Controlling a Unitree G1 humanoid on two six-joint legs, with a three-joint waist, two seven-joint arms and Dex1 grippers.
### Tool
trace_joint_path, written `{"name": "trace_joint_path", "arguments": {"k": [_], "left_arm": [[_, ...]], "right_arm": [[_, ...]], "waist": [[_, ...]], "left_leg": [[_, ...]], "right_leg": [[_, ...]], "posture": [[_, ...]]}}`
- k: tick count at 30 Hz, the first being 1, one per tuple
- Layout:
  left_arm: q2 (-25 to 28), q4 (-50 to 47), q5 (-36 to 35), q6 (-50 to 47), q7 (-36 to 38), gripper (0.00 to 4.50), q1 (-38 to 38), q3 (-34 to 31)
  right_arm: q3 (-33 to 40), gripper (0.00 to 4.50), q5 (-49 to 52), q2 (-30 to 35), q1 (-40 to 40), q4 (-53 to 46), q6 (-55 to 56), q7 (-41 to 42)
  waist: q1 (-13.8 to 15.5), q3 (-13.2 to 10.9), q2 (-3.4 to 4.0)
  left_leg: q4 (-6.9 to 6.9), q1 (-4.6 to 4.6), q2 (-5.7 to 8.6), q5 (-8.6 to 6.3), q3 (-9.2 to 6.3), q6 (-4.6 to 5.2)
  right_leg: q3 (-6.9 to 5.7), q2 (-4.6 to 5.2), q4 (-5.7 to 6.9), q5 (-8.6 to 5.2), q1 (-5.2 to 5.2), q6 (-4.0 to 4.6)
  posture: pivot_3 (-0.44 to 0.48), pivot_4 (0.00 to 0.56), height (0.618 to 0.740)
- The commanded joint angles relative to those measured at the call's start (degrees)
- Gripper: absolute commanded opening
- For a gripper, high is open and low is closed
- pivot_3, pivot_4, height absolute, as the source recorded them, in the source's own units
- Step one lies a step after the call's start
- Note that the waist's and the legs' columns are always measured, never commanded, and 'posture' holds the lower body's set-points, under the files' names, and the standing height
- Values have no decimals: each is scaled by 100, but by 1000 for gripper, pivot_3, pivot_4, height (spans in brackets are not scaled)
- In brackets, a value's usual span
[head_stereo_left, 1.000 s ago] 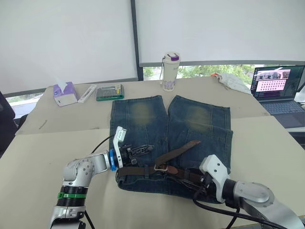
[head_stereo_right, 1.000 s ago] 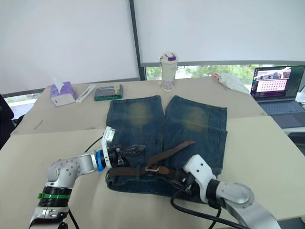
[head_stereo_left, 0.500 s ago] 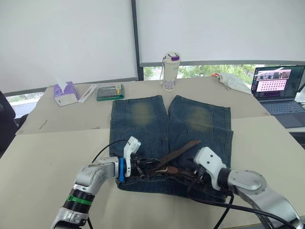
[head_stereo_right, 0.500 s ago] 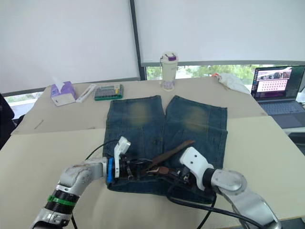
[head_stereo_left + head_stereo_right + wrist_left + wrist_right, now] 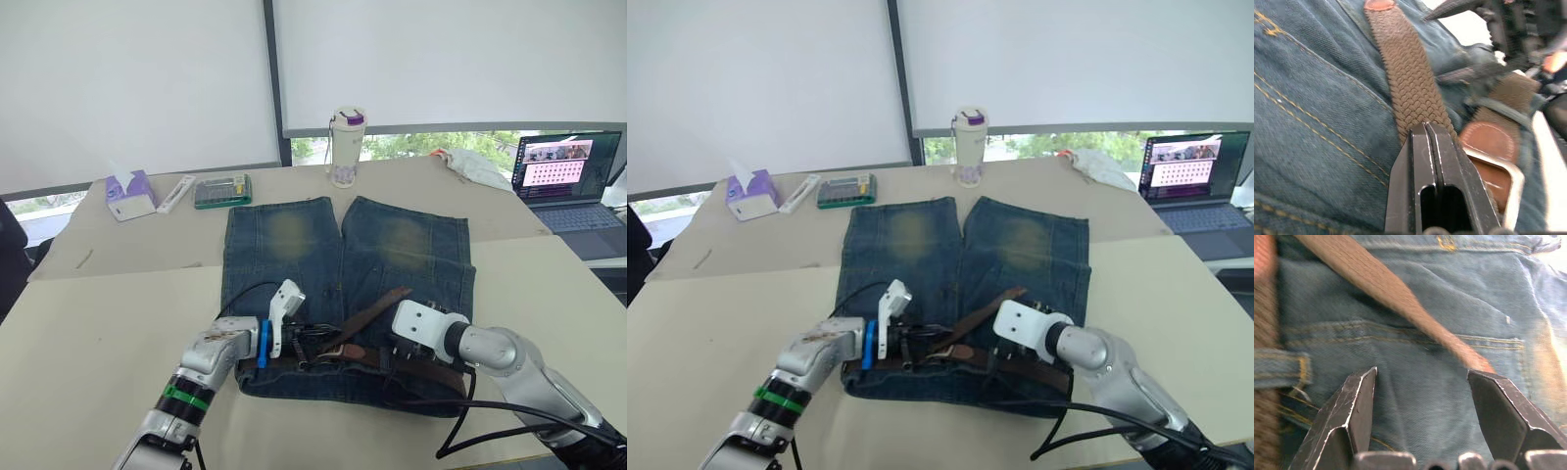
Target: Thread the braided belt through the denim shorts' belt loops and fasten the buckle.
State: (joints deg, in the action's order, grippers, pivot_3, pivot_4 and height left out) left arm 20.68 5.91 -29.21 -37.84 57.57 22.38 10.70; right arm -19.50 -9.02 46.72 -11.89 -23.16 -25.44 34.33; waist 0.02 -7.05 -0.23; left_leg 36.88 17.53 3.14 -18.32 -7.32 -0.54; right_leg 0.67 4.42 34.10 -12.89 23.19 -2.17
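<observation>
We see the denim shorts (image 5: 348,284) lying flat on the worktop (image 5: 98,323), with the braided belt (image 5: 377,311) along the waistband, close to both of our jaws.

Our left gripper (image 5: 1432,134) has its jaws pressed tight together. The jaw tips sit right on the woven strap, next to the silver buckle (image 5: 1498,169). We cannot tell if any strap is pinched between them or if they only push down on it. Our right gripper (image 5: 1422,382) has its jaws wide open with nothing in them. The loose end of the belt, with its reddish leather tip, runs slanting just ahead of those open jaws, and a belt loop (image 5: 1283,367) sits off to one side of them.

We think the belt is mostly threaded and the buckle is not done up yet. Here is what could go wrong. If the left jaws only press and do not hold, the strap could slide away when we pull. If the right jaws close too low, they could grab denim with the strap and bunch the shorts up. The two grippers are very near each other, so they could bump.

Far beyond the jaws stand a bottle (image 5: 346,147), a tissue box (image 5: 125,194), a green case (image 5: 223,189), a white cloth (image 5: 472,164) and a laptop (image 5: 568,181). None of them is in our way. Black cables (image 5: 431,401) lie over the near edge of the shorts and could snag.
</observation>
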Motion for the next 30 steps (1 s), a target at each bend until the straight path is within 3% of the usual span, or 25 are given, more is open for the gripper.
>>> {"name": "trace_joint_path", "arguments": {"k": [1,5,9,12,15,16,19,21,22,30], "left_arm": [[161,-703,-460,-351,-90,0,-112,-526],[396,-1262,-836,-670,-437,0,-277,-1195],[910,-1686,-615,-368,-188,0,-648,-1168],[1162,-1951,-592,-235,-65,791,-932,-1113],[1402,-2081,-347,-3,155,1855,-1232,-764],[1414,-2105,-342,-18,153,1681,-1288,-703],[1534,-1618,715,518,-64,934,-1417,124],[1636,-1274,1241,812,-93,179,-1526,560],[1629,-1092,1397,901,-166,49,-1584,665],[1744,-705,1703,1474,-174,49,-1789,788]], "right_arm": [[-42,3256,-301,-134,-219,272,367,3],[-277,3256,-480,-297,-493,619,681,289],[-491,3256,-727,-550,-809,1102,1000,386],[-557,2450,-818,-655,-893,1349,1219,516],[-479,1386,-861,-644,-826,1395,1331,600],[-448,1060,-873,-622,-785,1379,1357,627],[-240,80,-866,-495,-509,1138,1321,670],[-76,0,-877,-371,-263,903,1233,684],[58,0,-901,-261,-67,728,1163,674],[1223,0,-1008,287,1644,-541,474,566]], "waist": [[-8,-1,0],[-45,-7,-8],[-68,-5,-3],[-72,-5,-4],[-51,-5,-1],[-41,-5,0],[9,-4,2],[49,3,10],[79,13,22],[84,45,77]], "left_leg": [[0,1,0,0,0,0],[0,0,-2,2,-2,-3],[-2,-6,1,3,-2,-4],[-5,-10,0,3,0,-5],[-4,-10,2,2,0,-4],[-4,-10,3,1,0,-2],[-4,-10,6,-3,0,5],[-4,-12,9,-3,3,6],[-4,-12,8,-5,3,8],[-5,-28,1,-41,11,70]], "right_leg": [[0,1,0,0,0,0],[-3,-2,1,0,1,-2],[-1,-2,2,14,0,23],[2,-3,2,18,0,30],[2,0,2,20,-2,33],[1,0,1,21,-2,34],[1,3,1,21,-5,34],[2,4,0,22,-7,35],[2,4,0,22,-10,36],[6,6,1,-25,-68,-30]], "posture": [[0,150,740],[0,150,740],[0,150,740],[0,150,740],[0,150,740],[0,150,740],[0,150,740],[0,150,740],[0,150,740],[0,150,740]]}}
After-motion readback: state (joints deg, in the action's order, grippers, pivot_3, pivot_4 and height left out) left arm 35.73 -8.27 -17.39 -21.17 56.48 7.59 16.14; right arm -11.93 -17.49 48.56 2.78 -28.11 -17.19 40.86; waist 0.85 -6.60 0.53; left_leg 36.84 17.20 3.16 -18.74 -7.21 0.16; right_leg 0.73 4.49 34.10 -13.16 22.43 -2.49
